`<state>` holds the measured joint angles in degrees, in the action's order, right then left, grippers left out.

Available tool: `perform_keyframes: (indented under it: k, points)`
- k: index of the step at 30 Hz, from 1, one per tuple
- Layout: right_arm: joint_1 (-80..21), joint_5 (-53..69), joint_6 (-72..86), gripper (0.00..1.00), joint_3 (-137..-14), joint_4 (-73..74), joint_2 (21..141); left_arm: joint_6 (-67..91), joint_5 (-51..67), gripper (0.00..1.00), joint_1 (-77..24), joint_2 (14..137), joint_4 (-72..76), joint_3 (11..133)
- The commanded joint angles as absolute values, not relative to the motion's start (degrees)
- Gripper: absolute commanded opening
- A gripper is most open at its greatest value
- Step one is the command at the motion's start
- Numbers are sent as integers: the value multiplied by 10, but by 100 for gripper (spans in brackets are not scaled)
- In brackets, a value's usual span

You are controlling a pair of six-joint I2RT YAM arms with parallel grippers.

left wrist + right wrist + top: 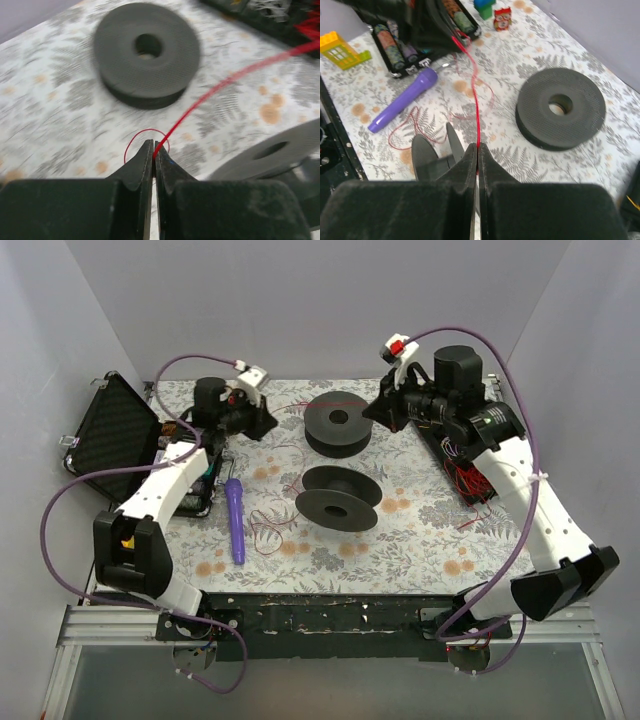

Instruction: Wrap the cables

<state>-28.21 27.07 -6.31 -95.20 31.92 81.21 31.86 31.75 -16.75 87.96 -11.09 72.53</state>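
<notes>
The thin red wire runs in a slack curve between my two grippers, above the far end of the table. My left gripper is shut on it; in the left wrist view the wire leaves the closed tips of the gripper and runs up to the right. My right gripper is shut on it too; in the right wrist view the wire curves up from the gripper's tips. Loose red loops lie on the cloth. One dark grey spool lies flat, another stands tilted.
A purple microphone lies left of the tilted spool. An open black case stands at the far left. A battery tray, a yellow toy house and an owl figure are near it. A black tray of red wires is at the right.
</notes>
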Motion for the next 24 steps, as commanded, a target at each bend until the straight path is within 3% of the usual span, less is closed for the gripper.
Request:
perform_keyframes:
  k: [1, 13, 16, 19, 20, 22, 24]
  points:
    - [-273, 230, -87, 1, -922, 343, 756, 252, 251, 0, -65, 811, -194, 687]
    - [-278, 257, -122, 1, -802, 407, 737, 83, 147, 0, 67, 771, -315, 590]
    - [-289, 288, -124, 1, -762, 392, 743, 29, 224, 0, 67, 768, -385, 597]
    - [-307, 275, -132, 1, -747, 389, 758, -14, 316, 26, 66, 767, -448, 618]
    - [-307, 270, -132, 1, -740, 382, 762, -20, 333, 40, 66, 767, -459, 628]
    - [-308, 261, -134, 1, -731, 367, 766, -39, 351, 58, 63, 768, -474, 643]
    - [-308, 263, -141, 1, -731, 366, 773, -53, 349, 71, 58, 770, -482, 662]
